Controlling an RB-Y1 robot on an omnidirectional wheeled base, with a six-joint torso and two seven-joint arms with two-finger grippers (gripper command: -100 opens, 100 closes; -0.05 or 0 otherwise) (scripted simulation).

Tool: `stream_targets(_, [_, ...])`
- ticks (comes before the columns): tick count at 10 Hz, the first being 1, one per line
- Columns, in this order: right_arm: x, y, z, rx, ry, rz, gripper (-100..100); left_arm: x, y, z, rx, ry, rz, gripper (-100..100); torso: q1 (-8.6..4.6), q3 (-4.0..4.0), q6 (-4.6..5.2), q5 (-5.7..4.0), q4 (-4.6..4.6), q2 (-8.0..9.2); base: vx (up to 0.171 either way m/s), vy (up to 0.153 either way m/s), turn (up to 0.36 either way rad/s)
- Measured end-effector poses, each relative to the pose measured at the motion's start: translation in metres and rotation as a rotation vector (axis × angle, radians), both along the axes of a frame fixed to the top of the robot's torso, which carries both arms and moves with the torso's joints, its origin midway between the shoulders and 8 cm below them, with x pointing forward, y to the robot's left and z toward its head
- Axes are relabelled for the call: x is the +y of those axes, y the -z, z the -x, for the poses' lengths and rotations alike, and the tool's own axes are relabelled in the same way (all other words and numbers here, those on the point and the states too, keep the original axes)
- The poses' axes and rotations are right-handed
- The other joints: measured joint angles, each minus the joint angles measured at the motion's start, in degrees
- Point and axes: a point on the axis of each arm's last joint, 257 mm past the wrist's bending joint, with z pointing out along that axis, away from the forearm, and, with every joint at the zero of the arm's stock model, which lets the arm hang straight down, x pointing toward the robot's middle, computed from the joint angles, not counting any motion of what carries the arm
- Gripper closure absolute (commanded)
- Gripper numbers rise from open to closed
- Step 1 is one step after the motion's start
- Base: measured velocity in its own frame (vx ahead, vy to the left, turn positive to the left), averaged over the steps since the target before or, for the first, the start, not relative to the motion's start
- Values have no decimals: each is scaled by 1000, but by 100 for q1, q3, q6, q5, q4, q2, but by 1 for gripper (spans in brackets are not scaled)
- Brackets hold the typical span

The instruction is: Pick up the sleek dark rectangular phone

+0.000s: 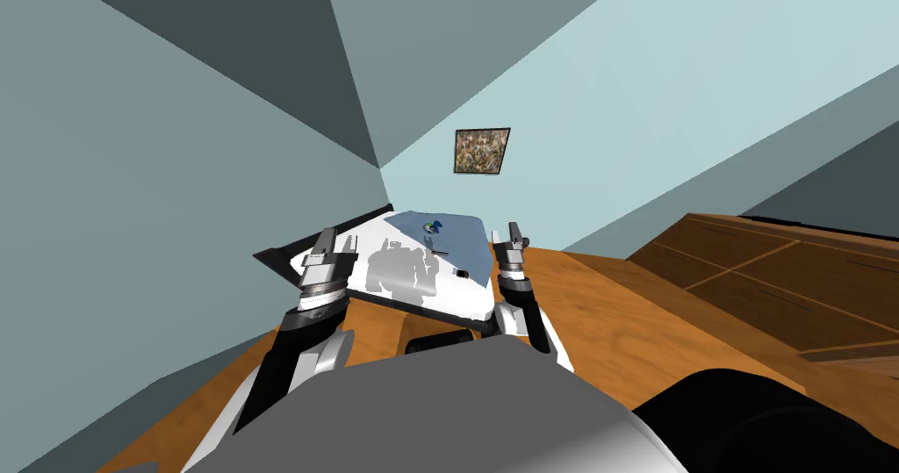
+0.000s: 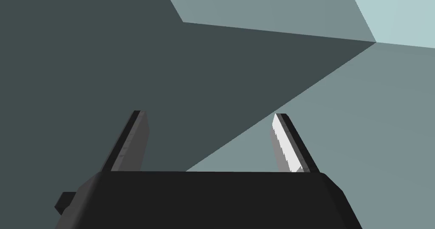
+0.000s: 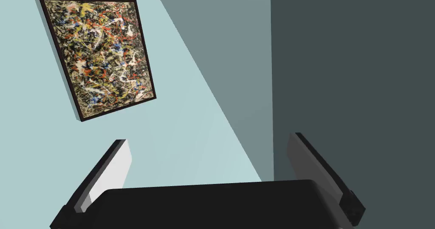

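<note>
The robot stands close against a white and blue bed set into the corner of the room, with both arms held over its near side. The left jaws hang above the bed's left part, spread wide with nothing between them. Their two fingers [image 2: 131, 141] point up and away at bare wall. The right jaws sit over the bed's right edge, spread just as wide and just as empty, and their fingers [image 3: 112, 171] are also aimed at the wall rather than down at the bed.

The phone [image 1: 460, 274] is a small dark thing lying on the bed. It is between the two sets of jaws, nearer the right ones, on their inner side and a little back toward the robot. Neither set touches it. From here it is too small to make out its outline.

The robot's grey shadow [image 1: 402, 275] falls on the bed between the jaws, just beside the phone on the left jaws' side. Past the jaws' tips lies a thin dark stick-like thing [image 1: 436, 253], and beyond that a small blue and green object [image 1: 431, 225] near the bed's far edge. Wooden floor [image 1: 606, 310] spreads out on the outer side of the right jaws. A framed picture [image 1: 482, 151] hangs on the wall beyond the bed.
</note>
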Motion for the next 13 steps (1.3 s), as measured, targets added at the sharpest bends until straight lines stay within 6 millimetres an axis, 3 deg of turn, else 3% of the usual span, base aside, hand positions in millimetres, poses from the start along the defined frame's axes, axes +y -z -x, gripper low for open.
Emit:
stream_targets(6, [22, 54, -17, 146, -47, 193, -100, 0, 0, 0, 0, 0, 0, 0, 20, -12, -1, 4, -5, -21, 58, 55, 71])
stream_targets(13, [34, 173, -24, 405, -89, 487, -100, 0, 0, 0, 0, 0, 0, 0, 29, -15, -1, 7, -6, -25, 75, 79, 79])
